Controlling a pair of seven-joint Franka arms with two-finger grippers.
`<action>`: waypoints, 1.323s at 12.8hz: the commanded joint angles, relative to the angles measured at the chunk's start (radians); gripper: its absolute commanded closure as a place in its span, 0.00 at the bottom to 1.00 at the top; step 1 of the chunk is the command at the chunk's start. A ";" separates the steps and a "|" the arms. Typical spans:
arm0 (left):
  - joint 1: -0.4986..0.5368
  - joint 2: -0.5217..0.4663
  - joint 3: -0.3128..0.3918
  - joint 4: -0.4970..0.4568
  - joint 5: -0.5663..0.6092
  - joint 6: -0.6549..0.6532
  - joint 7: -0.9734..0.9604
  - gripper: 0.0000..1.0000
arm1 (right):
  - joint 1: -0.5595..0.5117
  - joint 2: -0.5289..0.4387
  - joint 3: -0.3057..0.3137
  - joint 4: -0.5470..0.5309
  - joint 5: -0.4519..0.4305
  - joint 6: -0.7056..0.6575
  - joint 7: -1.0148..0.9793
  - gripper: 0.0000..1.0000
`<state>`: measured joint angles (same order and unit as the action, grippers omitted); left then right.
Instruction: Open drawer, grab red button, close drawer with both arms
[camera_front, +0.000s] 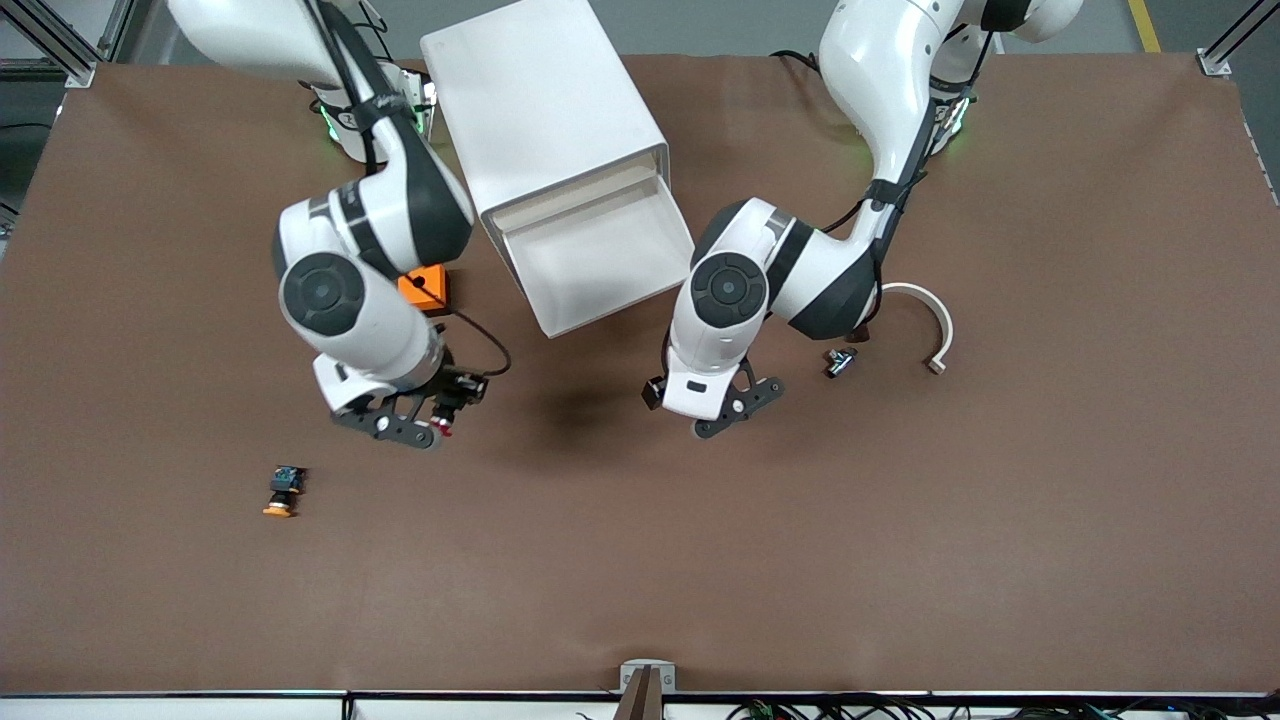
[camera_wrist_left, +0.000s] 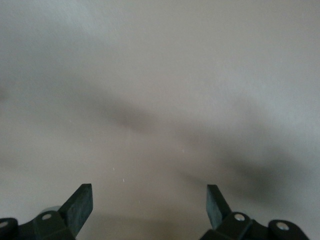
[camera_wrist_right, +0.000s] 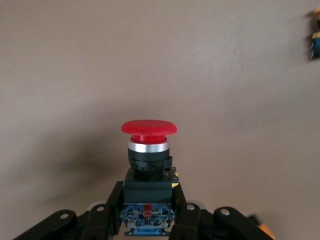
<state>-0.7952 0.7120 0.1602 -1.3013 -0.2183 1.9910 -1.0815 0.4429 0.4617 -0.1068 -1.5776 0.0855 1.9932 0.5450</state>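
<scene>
The drawer (camera_front: 600, 262), topmost of the white cabinet (camera_front: 545, 110), stands pulled out, and its tray shows nothing inside. My right gripper (camera_front: 440, 420) hangs over the brown table beside the cabinet, shut on the button (camera_front: 452, 405). In the right wrist view the button (camera_wrist_right: 148, 150) points away from the gripper (camera_wrist_right: 148, 212): red cap, black body, bluish rear between the fingers. My left gripper (camera_front: 705, 412) hovers over the table just in front of the drawer. The left wrist view shows this gripper (camera_wrist_left: 150, 202) open, its fingers (camera_wrist_left: 80, 205) wide apart with only table below.
An orange-capped button (camera_front: 284, 490) lies on the table nearer the front camera than the right gripper; the same button (camera_wrist_right: 315, 40) shows in the right wrist view. An orange cube (camera_front: 425, 288) sits beside the cabinet. A white curved piece (camera_front: 930, 320) and a small dark part (camera_front: 840, 362) lie toward the left arm's end.
</scene>
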 joint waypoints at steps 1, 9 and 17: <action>-0.004 -0.022 -0.040 -0.027 0.010 0.006 -0.003 0.00 | -0.093 0.061 0.019 0.001 0.005 0.062 -0.144 1.00; -0.002 -0.022 -0.154 -0.056 0.008 0.005 0.000 0.00 | -0.230 0.219 0.019 0.002 0.002 0.220 -0.318 1.00; -0.050 -0.020 -0.192 -0.076 -0.074 0.005 0.002 0.00 | -0.282 0.284 0.019 -0.001 0.003 0.271 -0.394 1.00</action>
<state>-0.8250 0.7120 -0.0326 -1.3474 -0.2513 1.9909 -1.0815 0.1947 0.7357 -0.1050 -1.5907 0.0855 2.2570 0.1994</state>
